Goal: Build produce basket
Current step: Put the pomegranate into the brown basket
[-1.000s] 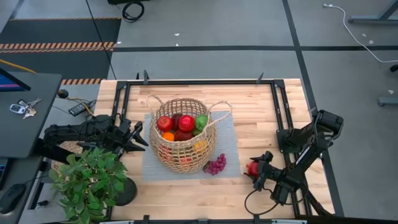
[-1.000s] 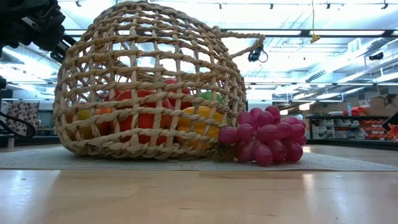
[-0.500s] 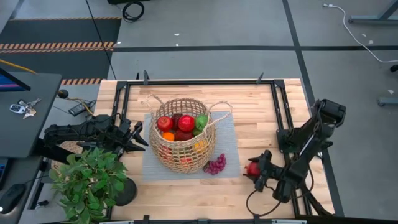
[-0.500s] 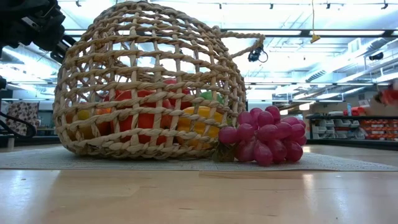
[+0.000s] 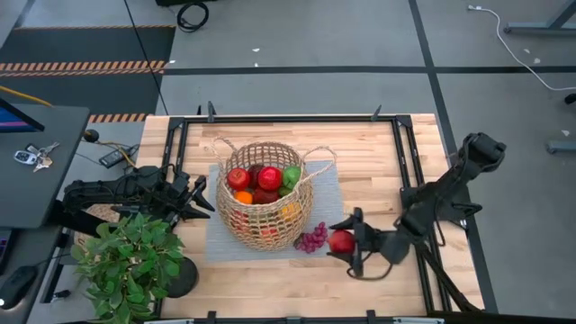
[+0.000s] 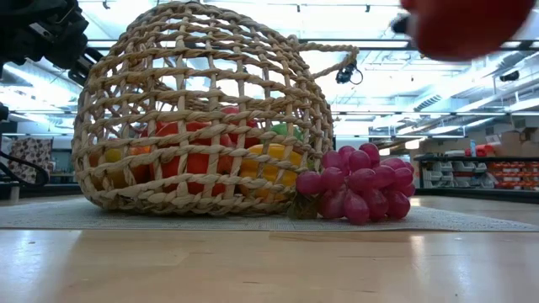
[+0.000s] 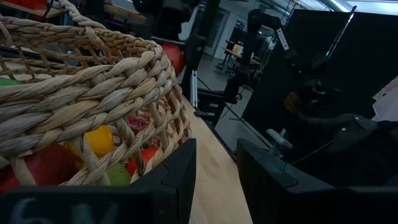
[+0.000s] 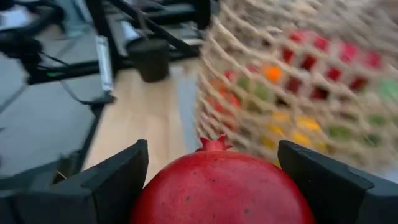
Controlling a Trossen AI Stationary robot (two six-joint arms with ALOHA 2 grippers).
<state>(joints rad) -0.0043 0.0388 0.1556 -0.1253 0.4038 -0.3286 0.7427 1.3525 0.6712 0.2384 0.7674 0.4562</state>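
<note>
The round wicker basket (image 5: 264, 193) stands on a grey mat (image 5: 328, 193) and holds red, orange, green and yellow produce. A bunch of purple grapes (image 5: 312, 238) lies on the mat against the basket's near right foot. My right gripper (image 5: 347, 243) hovers just right of the grapes, shut on a dark red fruit (image 5: 341, 241) with a small crown. My left gripper (image 5: 205, 198) waits level at the basket's left side, its fingers a little apart with nothing between them. My right gripper pinches the red fruit between its two fingers, one on each of the fruit's opposite sides (image 8: 155, 186). The fingers come nearly level from the table's right, tipped slightly down. The fruit is lifted clear of the table, its crown (image 8: 214, 144) pointing toward the basket.
A potted green plant (image 5: 130, 261) stands at the table's near left corner beside my left arm. A black frame (image 5: 405, 153) runs around the work area. Bare wood lies right of the mat and along the near edge.
My right gripper has risen from the table and swung toward the table's left, toward the basket, tipping up toward level. The red fruit has gone with it, lifted clear of the wood, and now hangs beside the grapes.
</note>
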